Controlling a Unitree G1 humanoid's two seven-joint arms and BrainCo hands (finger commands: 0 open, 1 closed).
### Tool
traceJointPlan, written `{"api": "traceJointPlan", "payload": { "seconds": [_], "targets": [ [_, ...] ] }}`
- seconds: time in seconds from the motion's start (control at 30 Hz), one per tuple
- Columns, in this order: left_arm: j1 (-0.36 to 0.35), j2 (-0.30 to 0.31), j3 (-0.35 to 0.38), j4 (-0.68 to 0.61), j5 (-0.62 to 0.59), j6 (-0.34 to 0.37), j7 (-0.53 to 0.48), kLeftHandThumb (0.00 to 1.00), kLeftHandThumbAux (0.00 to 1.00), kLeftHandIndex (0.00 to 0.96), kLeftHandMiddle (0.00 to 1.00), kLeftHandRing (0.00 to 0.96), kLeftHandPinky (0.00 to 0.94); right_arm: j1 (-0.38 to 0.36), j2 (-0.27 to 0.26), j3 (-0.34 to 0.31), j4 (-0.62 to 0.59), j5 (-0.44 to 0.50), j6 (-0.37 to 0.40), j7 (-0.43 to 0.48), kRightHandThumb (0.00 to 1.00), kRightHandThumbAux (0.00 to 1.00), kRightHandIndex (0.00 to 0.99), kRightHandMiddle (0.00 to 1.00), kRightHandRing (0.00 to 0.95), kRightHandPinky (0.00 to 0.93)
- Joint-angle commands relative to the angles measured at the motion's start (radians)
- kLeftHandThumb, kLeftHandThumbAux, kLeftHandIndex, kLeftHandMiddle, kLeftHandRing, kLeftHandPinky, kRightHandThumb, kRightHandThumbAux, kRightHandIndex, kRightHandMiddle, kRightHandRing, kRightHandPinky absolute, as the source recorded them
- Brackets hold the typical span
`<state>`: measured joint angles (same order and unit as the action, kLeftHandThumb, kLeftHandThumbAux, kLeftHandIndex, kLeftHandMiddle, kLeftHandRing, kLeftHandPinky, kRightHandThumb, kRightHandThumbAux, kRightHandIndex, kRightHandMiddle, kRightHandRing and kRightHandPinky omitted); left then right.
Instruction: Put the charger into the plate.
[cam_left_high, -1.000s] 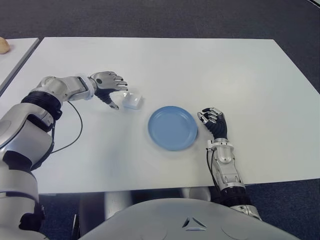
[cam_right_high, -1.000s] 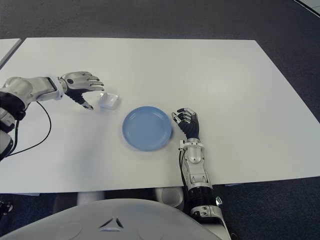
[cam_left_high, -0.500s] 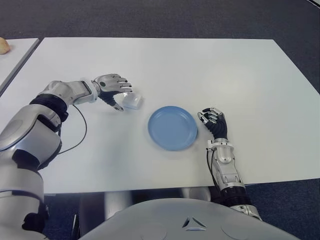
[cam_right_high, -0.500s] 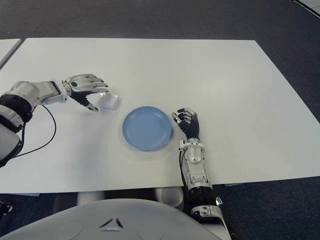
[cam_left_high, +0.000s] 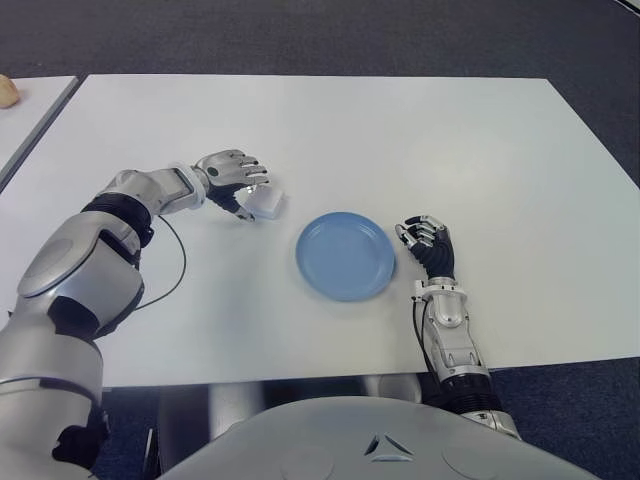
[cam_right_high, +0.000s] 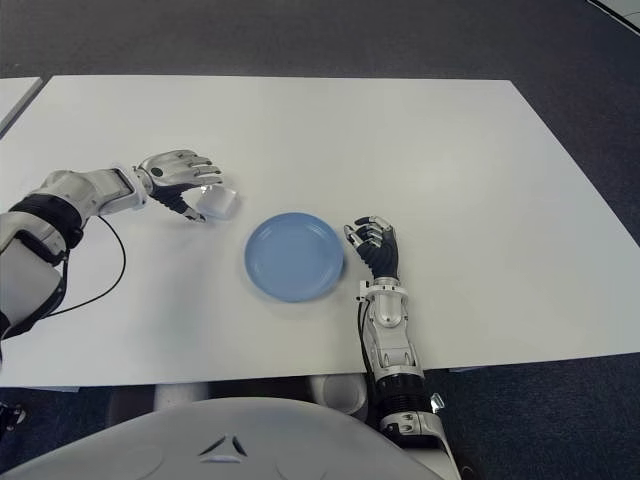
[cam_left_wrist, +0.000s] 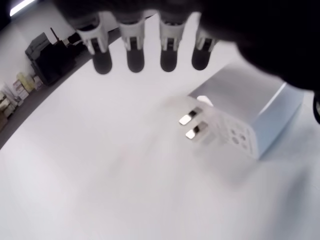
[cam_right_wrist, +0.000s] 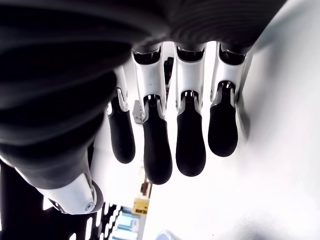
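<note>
One charger (cam_left_high: 265, 203), a small white block with two metal prongs, lies on the table (cam_left_high: 480, 150) just left of the one blue plate (cam_left_high: 345, 255). I judge it light, rigid and smooth-sided, so I would pinch it across its flat faces, clear of the prongs. My left hand (cam_left_high: 229, 180) arches over it, fingers (cam_left_wrist: 135, 50) spread, not closed on it. My right hand (cam_left_high: 428, 245) shows just right of the plate, fingers loosely curled and empty.
</note>
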<state>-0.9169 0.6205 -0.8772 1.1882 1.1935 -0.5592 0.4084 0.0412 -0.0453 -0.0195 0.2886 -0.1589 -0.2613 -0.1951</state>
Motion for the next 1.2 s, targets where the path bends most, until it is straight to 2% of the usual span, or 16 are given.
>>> {"api": "traceJointPlan", "payload": {
  "seconds": [0.03, 0.6, 1.2],
  "targets": [
    [-0.003, -0.030, 0.014, 0.035, -0.032, 0.027, 0.011, 0.446, 0.223, 0.000, 0.000, 0.000, 0.000, 0.017, 0.001, -0.001, -0.001, 0.003, 0.023, 0.005, 0.704, 0.730, 0.430, 0.628, 0.637, 0.628],
    [-0.027, -0.060, 0.035, 0.074, -0.091, 0.070, -0.012, 0.472, 0.207, 0.000, 0.000, 0.000, 0.000, 0.025, 0.001, 0.005, -0.016, -0.006, 0.018, 0.003, 0.704, 0.731, 0.431, 0.636, 0.639, 0.632],
    [-0.024, -0.103, 0.036, 0.105, -0.131, 0.116, -0.084, 0.484, 0.214, 0.000, 0.000, 0.000, 0.000, 0.037, -0.002, -0.004, -0.042, -0.010, 0.064, -0.005, 0.704, 0.731, 0.430, 0.624, 0.637, 0.633]
  ]
}}
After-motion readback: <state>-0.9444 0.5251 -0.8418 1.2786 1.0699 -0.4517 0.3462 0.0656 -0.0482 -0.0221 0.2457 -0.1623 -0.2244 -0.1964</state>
